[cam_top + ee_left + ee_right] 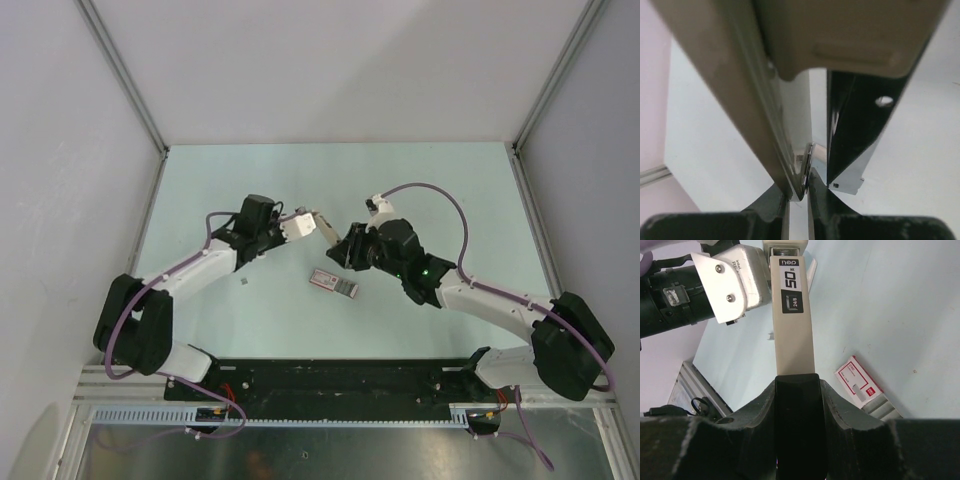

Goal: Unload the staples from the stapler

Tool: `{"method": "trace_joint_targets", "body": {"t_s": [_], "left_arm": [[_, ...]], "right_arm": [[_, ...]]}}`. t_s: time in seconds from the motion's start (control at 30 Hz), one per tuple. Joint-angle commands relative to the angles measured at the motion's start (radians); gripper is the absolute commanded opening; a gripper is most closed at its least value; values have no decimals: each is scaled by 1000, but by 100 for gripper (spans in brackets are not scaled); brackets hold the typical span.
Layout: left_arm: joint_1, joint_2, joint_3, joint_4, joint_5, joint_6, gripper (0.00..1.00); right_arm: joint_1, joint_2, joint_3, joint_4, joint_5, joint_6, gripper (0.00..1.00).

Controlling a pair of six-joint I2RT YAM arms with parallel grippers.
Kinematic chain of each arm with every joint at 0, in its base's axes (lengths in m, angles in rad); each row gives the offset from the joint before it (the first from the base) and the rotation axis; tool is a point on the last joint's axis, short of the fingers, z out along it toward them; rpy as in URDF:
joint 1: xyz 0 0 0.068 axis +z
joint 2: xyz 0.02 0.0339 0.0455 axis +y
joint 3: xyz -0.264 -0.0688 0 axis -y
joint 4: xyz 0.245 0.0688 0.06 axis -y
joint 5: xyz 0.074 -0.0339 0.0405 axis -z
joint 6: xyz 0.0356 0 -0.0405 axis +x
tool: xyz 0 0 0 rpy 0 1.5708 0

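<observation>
1. the stapler is held between the two pincers over the middle of the counter, and seems to be lifted off its surface.
2. the right pincer is closed on the stapler's near end. its dark fingers press on both sides of the black part there.
3. from the right wrist, the grey-beige body runs straight away from that grip. its black label with white print faces the camera.
4. the left pincer grips the stapler's far end. its metal finger plate with two screws lies against the stapler's left side in the right wrist view.
5. from the left wrist, the jaws stand nearly together around a thin bright metal edge. a beige part rises on the left and a black part on the right.
6. that view is too close and blurred to tell whether the metal edge is staples or part of the stapler's channel.
7. from above, the stapler slants between the two arms, with the left arm's end slightly farther from the bases.
8. a flat pink-and-white box lies on the counter just nearer the bases than the stapler, apart from both pincers.
9. a tiny dark speck lies on the counter beside the left arm, too small to identify.
</observation>
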Motion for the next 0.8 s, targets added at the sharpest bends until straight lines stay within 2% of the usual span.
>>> {"method": "trace_joint_targets", "body": {"t_s": [0.0,0.13,0.4,0.77], "left_arm": [[-78,-55,-44,190,-85,182,0],[-120,-73,-127,333,-144,274,0],[-161,-56,-198,495,-219,372,0],[-212,-53,-259,589,-255,440,0]], "right_arm": [[-25,6,-10,2,108,-20,0],[-27,18,-13,28,108,-12,0],[-28,59,-17,78,98,0,0],[-36,66,-32,116,80,-2,0]]}}
